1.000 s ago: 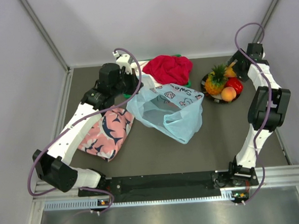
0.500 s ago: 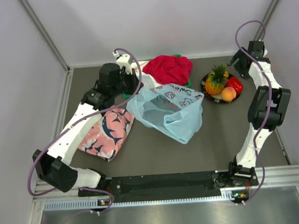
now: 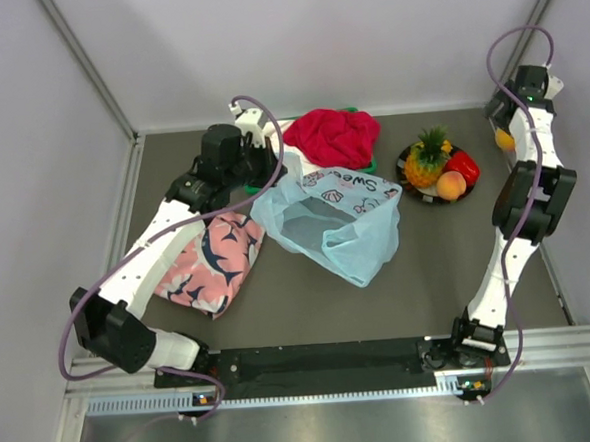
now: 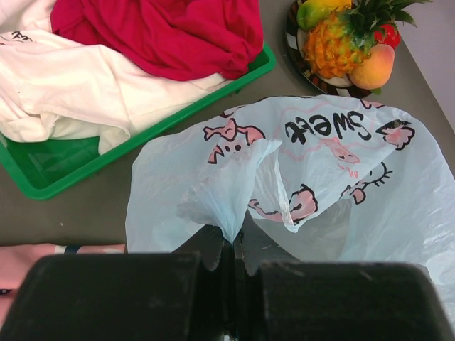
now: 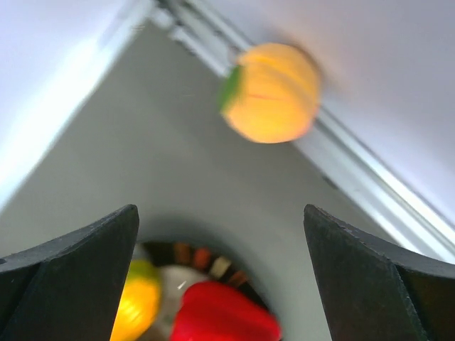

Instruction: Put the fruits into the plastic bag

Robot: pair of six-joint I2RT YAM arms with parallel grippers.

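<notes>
**Inspector A:** At desk's (image 3: 310, 300) far right corner, right gripper (image 5: 220, 213) spread and empty; orange fruit (image 5: 270, 92) ungripped beside the wall rail (image 5: 370, 185).

**Inspector B:** Left gripper (image 4: 233, 249) pinching plastic bag (image 4: 320, 177) rim, mouth open. Judged step: fruit pickup. Next: descend, close, carry bagward.

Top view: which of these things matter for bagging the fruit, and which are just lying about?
Job: plastic bag, pineapple, peach, red fruit, yellow-green fruit, blurred orange fruit near the right wall.
Lying about: green tray, red and white clothes, pink shark-print cloth.
</notes>
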